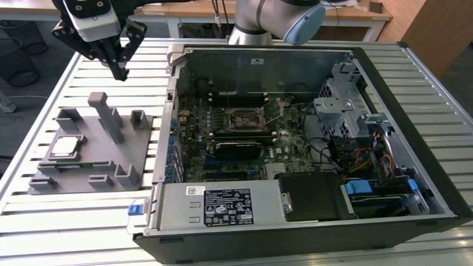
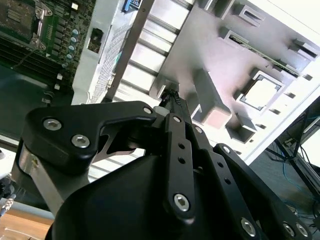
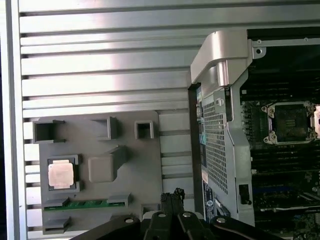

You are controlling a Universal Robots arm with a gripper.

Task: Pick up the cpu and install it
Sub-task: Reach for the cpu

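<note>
The cpu [image 1: 65, 146] lies flat in a square pocket of a grey holder block [image 1: 92, 173] on the exterior view's left; its silver top also shows in both wrist views [image 3: 61, 175] [image 2: 260, 93]. My gripper [image 1: 119, 76] hangs well above the table, behind the holder and apart from the cpu, with its black fingers shut together on nothing. The fingertips [image 3: 172, 196] [image 2: 173, 98] show pressed together in both wrist views. The open black socket [image 1: 244, 118] [image 3: 290, 122] sits on the motherboard inside the computer case.
The open computer case [image 1: 414, 83] lies on a slatted metal table [image 1: 81, 233], to the right of the holder. A tall grey post [image 1: 103, 113] rises from the holder near the cpu. A green memory stick [image 3: 82, 204] rests in a holder slot. The case wall [image 3: 220, 55] stands between holder and socket.
</note>
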